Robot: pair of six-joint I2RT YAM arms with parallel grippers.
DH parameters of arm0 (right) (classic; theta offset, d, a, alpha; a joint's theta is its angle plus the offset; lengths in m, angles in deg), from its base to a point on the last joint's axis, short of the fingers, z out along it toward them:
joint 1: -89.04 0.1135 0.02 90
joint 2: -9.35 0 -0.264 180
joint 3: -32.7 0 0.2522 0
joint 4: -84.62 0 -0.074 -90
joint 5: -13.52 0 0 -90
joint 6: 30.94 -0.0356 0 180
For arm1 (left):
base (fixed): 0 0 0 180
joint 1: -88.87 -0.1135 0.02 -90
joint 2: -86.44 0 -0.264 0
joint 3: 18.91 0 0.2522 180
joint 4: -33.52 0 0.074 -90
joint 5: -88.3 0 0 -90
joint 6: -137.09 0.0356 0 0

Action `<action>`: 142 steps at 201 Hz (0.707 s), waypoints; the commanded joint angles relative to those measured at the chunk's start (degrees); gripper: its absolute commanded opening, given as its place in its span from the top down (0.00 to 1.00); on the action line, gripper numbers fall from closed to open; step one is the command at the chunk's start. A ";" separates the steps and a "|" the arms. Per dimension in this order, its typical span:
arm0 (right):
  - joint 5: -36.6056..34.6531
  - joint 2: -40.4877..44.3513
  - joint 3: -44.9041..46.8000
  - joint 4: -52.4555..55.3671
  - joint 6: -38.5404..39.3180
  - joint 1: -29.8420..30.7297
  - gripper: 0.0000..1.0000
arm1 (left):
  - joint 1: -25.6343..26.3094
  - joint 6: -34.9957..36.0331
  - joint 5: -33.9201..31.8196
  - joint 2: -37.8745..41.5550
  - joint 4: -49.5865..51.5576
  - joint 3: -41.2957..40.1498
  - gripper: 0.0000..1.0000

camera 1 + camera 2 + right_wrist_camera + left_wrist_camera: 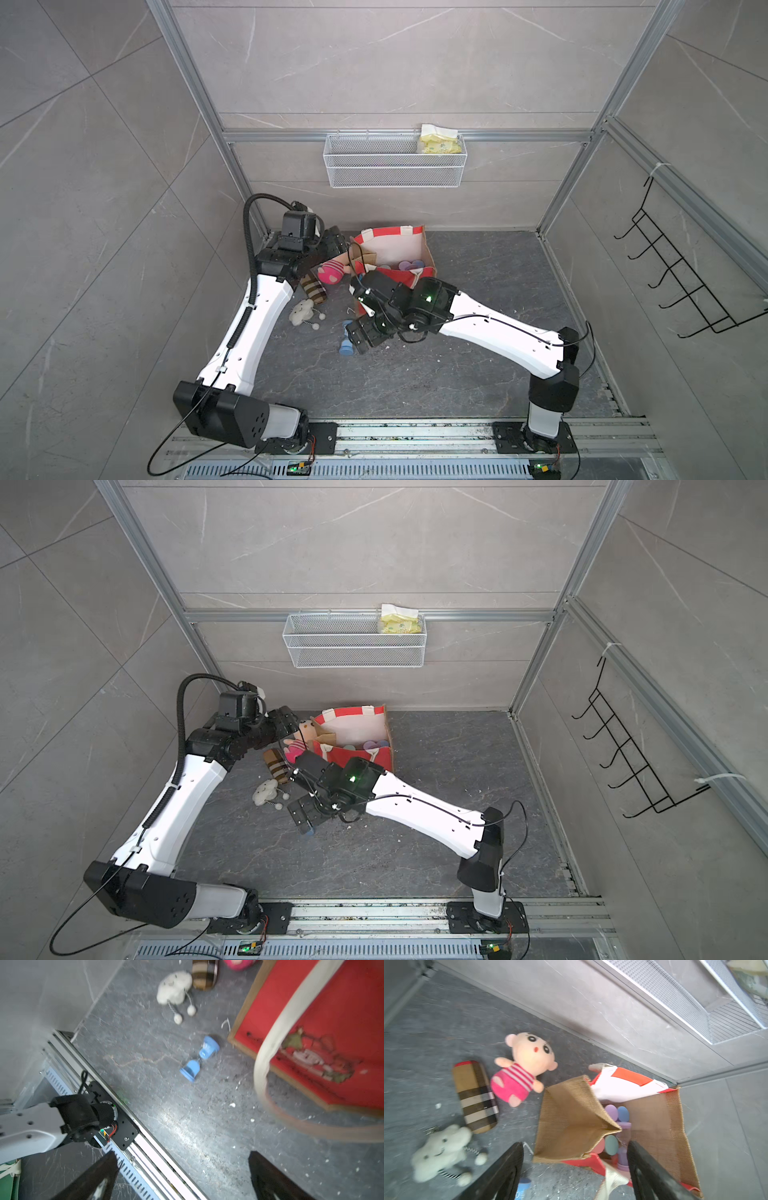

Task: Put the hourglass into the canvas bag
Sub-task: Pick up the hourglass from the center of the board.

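Bag stands open near the back wall. Left gripper, jaws spread, hovers by its burlap side. Right gripper, jaws spread and empty, hangs above the blue hourglass, which lies on the floor near the bag's red front.

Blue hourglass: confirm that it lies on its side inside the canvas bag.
Not right. The blue hourglass does lie on its side, but on the dark floor outside the canvas bag, just in front of its red face. The right wrist view shows this most clearly.
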 commanded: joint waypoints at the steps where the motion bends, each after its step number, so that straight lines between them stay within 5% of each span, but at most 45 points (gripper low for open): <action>1: -5.78 -1.44 4.07 -5.94 -5.45 0.90 0.00 | -0.51 0.70 -4.01 4.24 3.61 -1.53 0.17; 82: -13.81 -17.23 0.31 -11.91 -16.40 5.17 0.02 | -3.78 -0.25 -7.45 12.06 9.76 -6.42 0.14; 142: -17.82 -30.32 -9.57 -9.85 -24.46 5.20 0.14 | -7.66 1.56 -10.59 15.42 12.65 -8.47 0.09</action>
